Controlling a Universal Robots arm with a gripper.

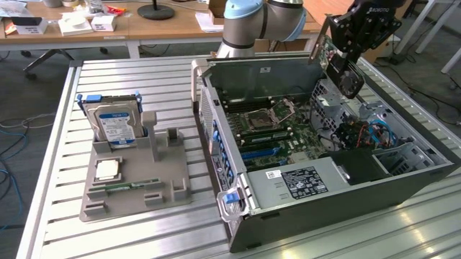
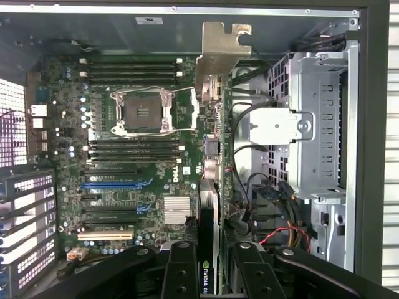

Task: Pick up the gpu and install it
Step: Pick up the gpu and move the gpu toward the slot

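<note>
black gripper [image 1: 358, 33] clamped on the gpu [image 1: 344, 73], card held above the open case [image 1: 324, 200].
from the wrist i see the card edge-on between the fingers [image 2: 179, 274], its silver bracket [image 2: 219, 53] at the end away from them, the motherboard [image 2: 131, 156] below. the hard drive [image 1: 114, 123] stands in a grey stand [image 1: 137, 190], well apart at the exterior view's left.

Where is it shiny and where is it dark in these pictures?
Exterior view: light glares off the metal table, while the computer case is shadowy inside. Wrist view: the graphics card has a pale, gleaming bracket, and the gripper holding it looks black.
</note>
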